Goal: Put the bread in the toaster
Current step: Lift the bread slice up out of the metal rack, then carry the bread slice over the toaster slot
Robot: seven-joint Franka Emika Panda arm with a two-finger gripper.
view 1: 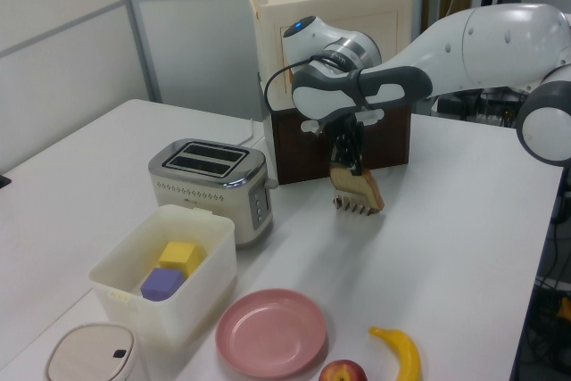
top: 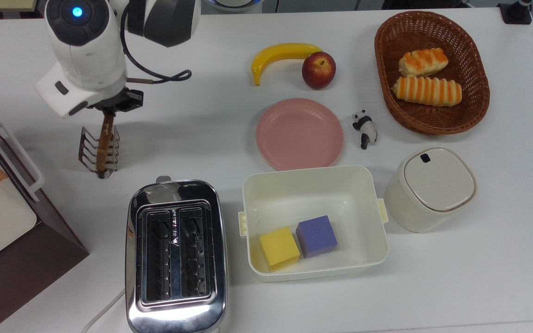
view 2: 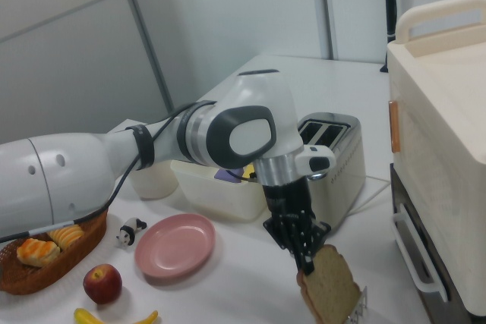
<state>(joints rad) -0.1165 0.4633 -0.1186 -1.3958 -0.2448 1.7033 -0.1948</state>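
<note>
The claw is clamped on the top edge of the bread, and the slice stands upright, edge-on in the top view, its lower part down among the wires of the rack. In the left view the bread hangs below the claw with the rack's prongs just under it; in the right view the claw pinches the slice at its upper corner. The toaster sits on the desk nearer the top view's bottom edge, apart from the rack, both of its 2 slots dark and bare. To the top view's right of the toaster is a white bin holding 2 blocks, with a pink plate beyond it.
</note>
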